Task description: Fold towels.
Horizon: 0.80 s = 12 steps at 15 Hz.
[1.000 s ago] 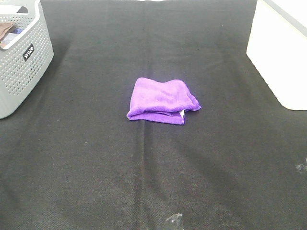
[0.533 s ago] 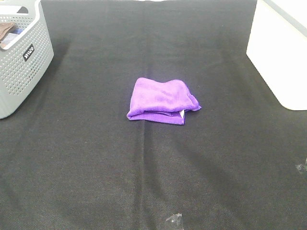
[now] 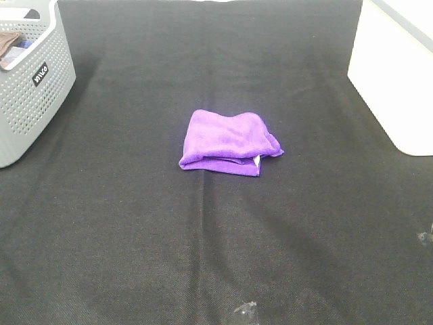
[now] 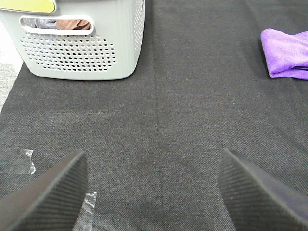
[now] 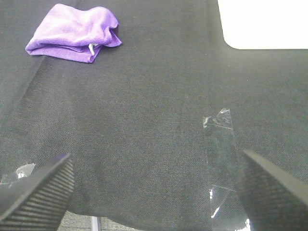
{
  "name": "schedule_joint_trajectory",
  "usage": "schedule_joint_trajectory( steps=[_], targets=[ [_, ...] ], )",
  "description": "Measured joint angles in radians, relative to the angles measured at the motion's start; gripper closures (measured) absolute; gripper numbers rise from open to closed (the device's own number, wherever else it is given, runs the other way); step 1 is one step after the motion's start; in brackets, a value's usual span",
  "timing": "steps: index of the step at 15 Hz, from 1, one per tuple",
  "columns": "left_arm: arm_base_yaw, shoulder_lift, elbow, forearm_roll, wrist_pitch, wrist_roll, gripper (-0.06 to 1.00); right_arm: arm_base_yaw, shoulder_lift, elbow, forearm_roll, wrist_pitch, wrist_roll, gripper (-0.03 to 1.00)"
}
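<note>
The purple towel (image 3: 229, 143) lies folded into a small bundle in the middle of the black table cover, its white tag at the front right corner. It also shows in the left wrist view (image 4: 288, 52) and in the right wrist view (image 5: 72, 32). My left gripper (image 4: 154, 192) is open and empty, low over the cloth near the left front, far from the towel. My right gripper (image 5: 154, 192) is open and empty near the table's front edge on the right. Neither gripper shows in the exterior high view.
A grey perforated basket (image 3: 30, 84) with cloths inside stands at the back left; it also shows in the left wrist view (image 4: 82, 45). A white bin (image 3: 399, 74) stands at the back right. Bits of clear tape (image 5: 219, 144) stick to the cover near the front.
</note>
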State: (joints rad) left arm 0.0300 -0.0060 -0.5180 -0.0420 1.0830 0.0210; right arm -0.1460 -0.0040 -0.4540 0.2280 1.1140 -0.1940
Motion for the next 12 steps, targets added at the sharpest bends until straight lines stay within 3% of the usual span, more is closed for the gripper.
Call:
schedule_joint_trajectory(
  steps=[3, 6, 12],
  targets=[
    [0.008, 0.000, 0.000, 0.000, 0.000, 0.000, 0.24, 0.010, 0.000, 0.000, -0.017, 0.000, -0.001, 0.11],
    [0.077, 0.000, 0.000, -0.001, -0.001, 0.000, 0.24, 0.089, 0.000, 0.000, -0.046, 0.000, -0.001, 0.11],
    [0.081, 0.000, 0.000, -0.001, -0.001, 0.000, 0.24, 0.111, 0.000, 0.000, -0.042, 0.000, -0.001, 0.11]
  ],
)
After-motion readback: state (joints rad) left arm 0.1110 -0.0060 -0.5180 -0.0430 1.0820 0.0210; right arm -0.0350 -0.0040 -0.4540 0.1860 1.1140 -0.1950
